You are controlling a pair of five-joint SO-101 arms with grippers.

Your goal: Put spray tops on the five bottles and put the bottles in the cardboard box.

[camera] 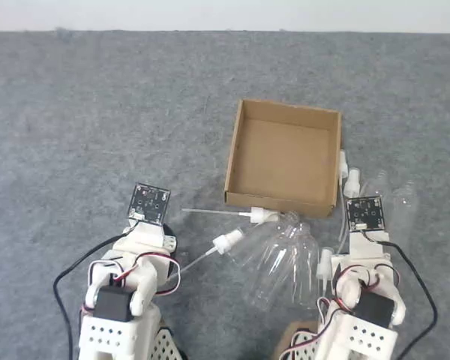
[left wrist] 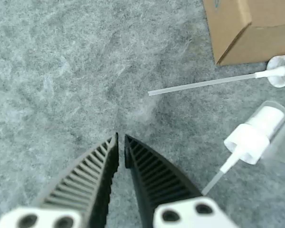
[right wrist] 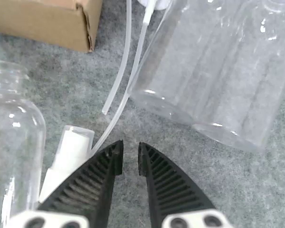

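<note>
Left fingers [left wrist: 97, 171] nearly closed, empty; right fingers [right wrist: 97, 178] same (spray top [right wrist: 69, 152] just beside).

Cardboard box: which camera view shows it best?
The high view: the whole cardboard box is seen from above, open, with all four walls and its floor. The left wrist view catches one corner; the right wrist view, a stretch of outer wall and corner.
</note>
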